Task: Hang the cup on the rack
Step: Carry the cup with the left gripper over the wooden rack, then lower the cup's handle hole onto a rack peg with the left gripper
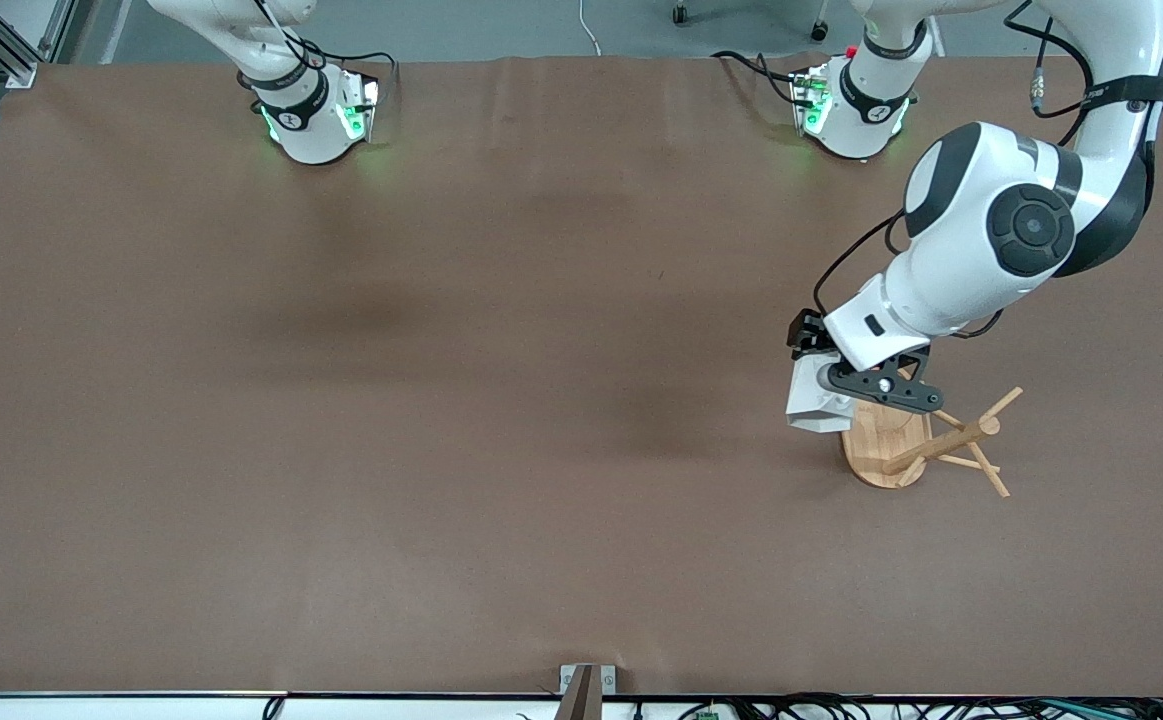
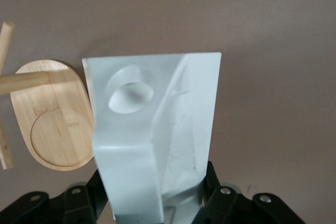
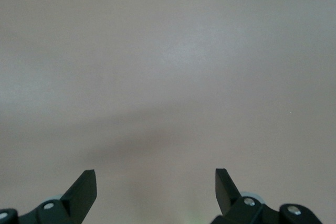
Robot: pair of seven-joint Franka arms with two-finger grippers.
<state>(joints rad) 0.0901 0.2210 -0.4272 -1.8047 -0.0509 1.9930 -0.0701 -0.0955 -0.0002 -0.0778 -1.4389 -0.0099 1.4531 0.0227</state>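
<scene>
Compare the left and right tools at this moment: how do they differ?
The left tool is shut on the white cup, beside the rack; the right tool is open, holding nothing. The left arm reaches out; the right arm waits. Both have black fingers.

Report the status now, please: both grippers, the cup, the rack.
Left gripper shut on the cup, up beside the rack, not yet hung. Right gripper open, waiting over bare table. Nothing in the way.

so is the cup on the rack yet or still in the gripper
In the gripper: the left gripper is shut on the cup, beside the rack, on no peg.
</scene>
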